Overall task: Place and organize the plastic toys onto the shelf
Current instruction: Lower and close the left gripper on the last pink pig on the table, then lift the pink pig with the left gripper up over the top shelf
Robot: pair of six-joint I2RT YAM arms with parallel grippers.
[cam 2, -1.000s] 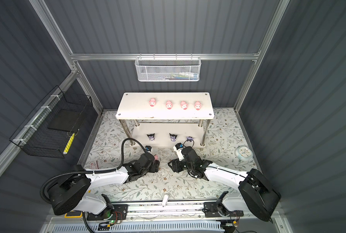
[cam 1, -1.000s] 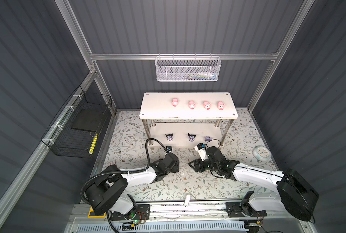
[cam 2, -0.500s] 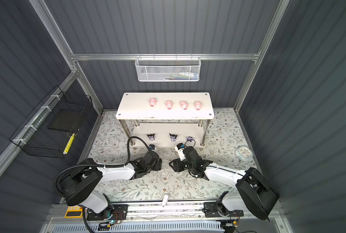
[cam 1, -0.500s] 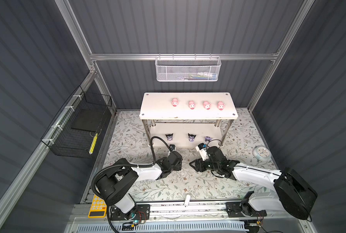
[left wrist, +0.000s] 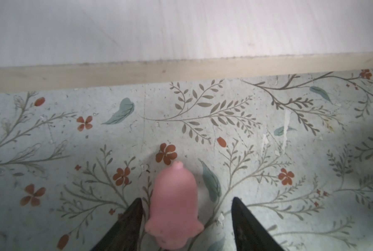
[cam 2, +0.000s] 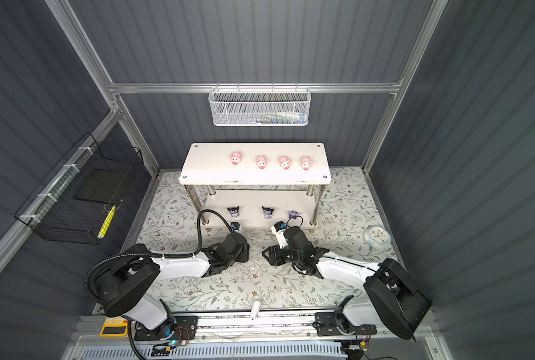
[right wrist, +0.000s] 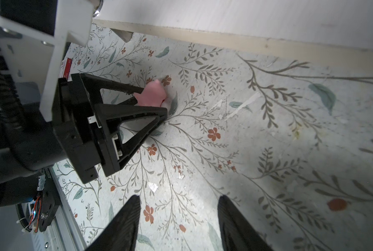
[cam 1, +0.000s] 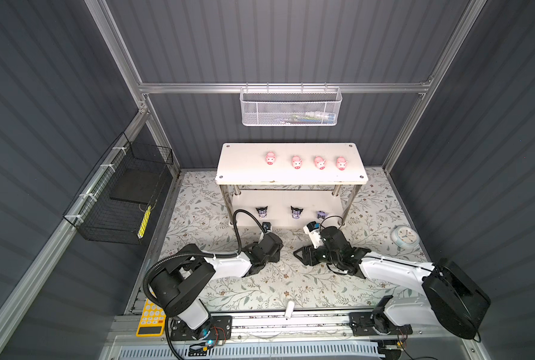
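Left end effector (left wrist: 187, 198), jaws parted and unclamped, straddles the pink pig (left wrist: 174, 195) on the desk (left wrist: 268, 130), its long axis running along the fingers (left wrist: 124, 228), tail toward the shelf (left wrist: 181, 32).

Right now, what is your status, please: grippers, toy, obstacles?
Left gripper: jaws open, astride small pink plastic pig figurine on floral mat. Right gripper: jaws open, empty. Bare mat between pig and white two-tier shelf.
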